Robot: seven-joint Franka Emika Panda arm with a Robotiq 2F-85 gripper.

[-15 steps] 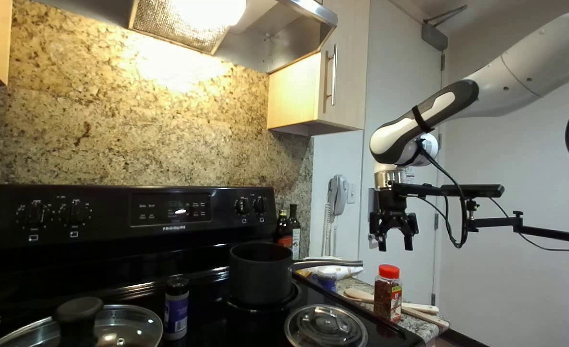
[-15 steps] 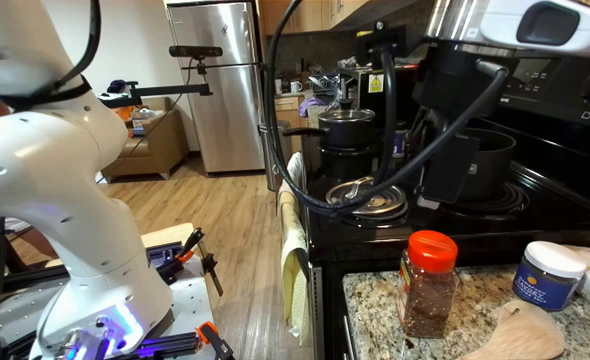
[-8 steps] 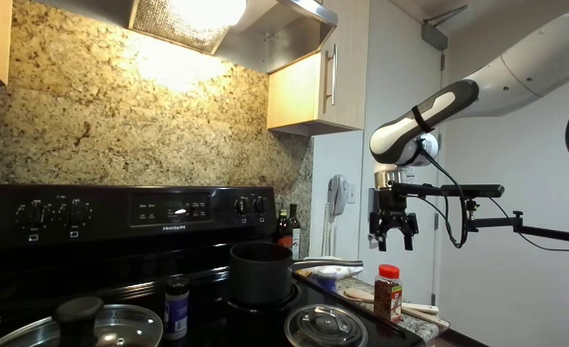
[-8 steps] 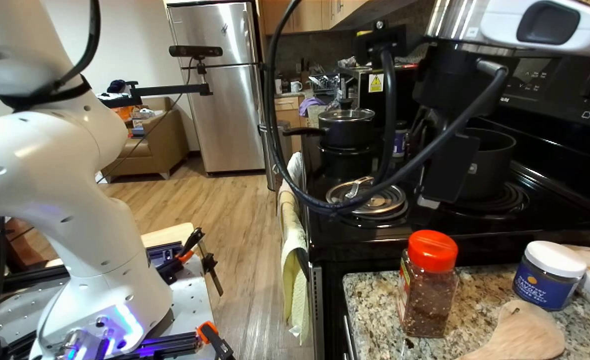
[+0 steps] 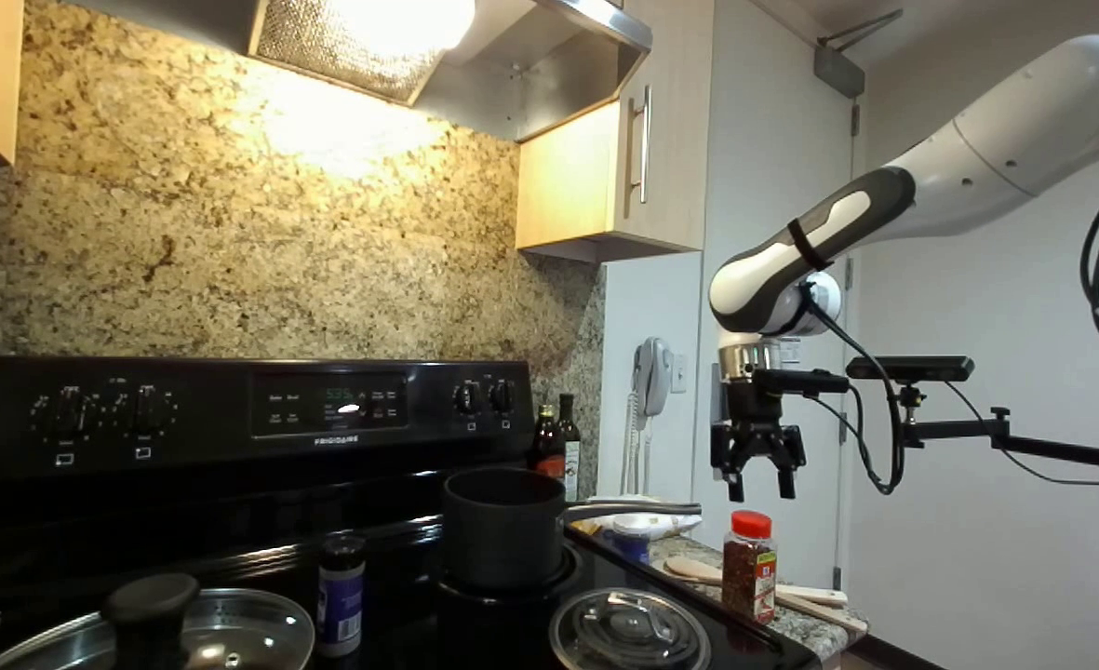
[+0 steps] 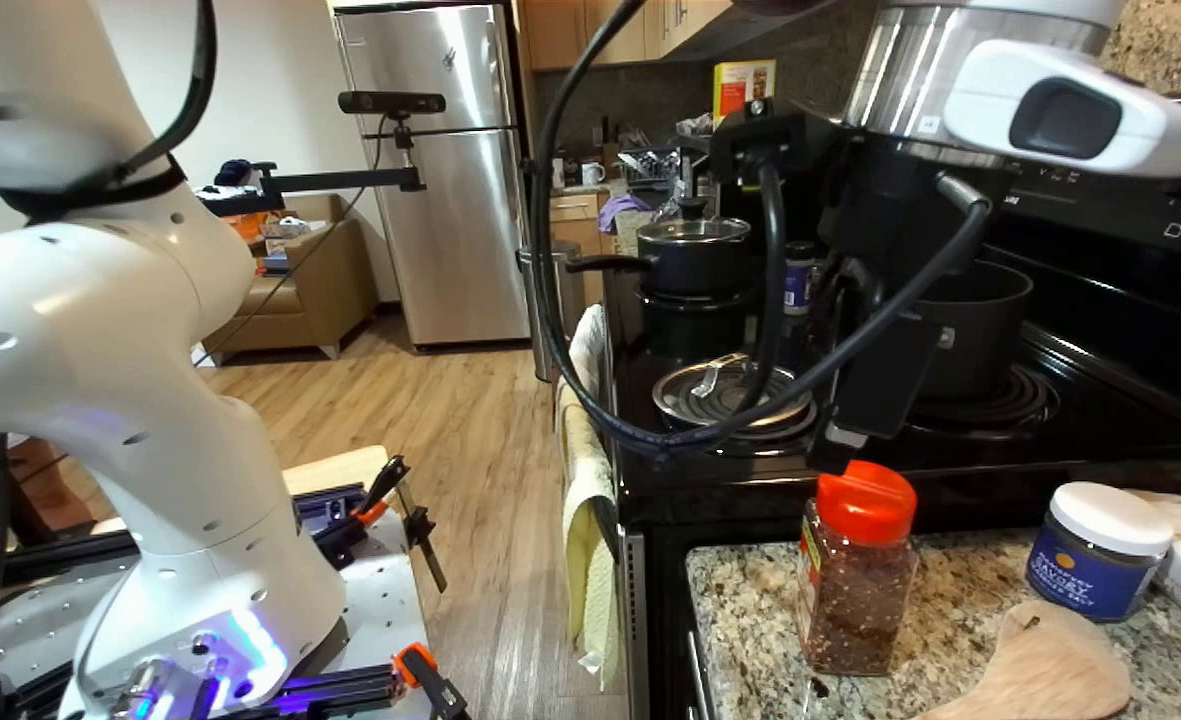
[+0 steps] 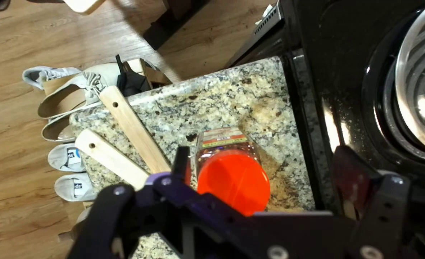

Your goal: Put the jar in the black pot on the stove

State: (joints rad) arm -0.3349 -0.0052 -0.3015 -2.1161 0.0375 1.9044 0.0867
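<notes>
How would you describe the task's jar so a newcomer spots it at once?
Start at the black stove, then go to the speckled stone counter beside it. There stands a clear jar, reddish inside. Its red cap sets it apart from the white-lidded, blue-labelled jar nearby.

A white robot arm (image 5: 977,172) extends in from the right, its black claw (image 5: 760,487) hanging with fingers spread above, and clear of, a red-capped jar (image 5: 750,572) that stands upright on the granite counter (image 5: 821,636) beside wooden utensils (image 5: 693,569). Handle pointing right, an open-topped black pot (image 5: 502,532) sits on a black Frigidaire stove (image 5: 209,409). Two dark bottles (image 5: 546,447) stand just beyond the pot; at left, a dark-capped bottle (image 5: 340,600) stands upright near a black-knobbed glass lid (image 5: 265,616).
</notes>
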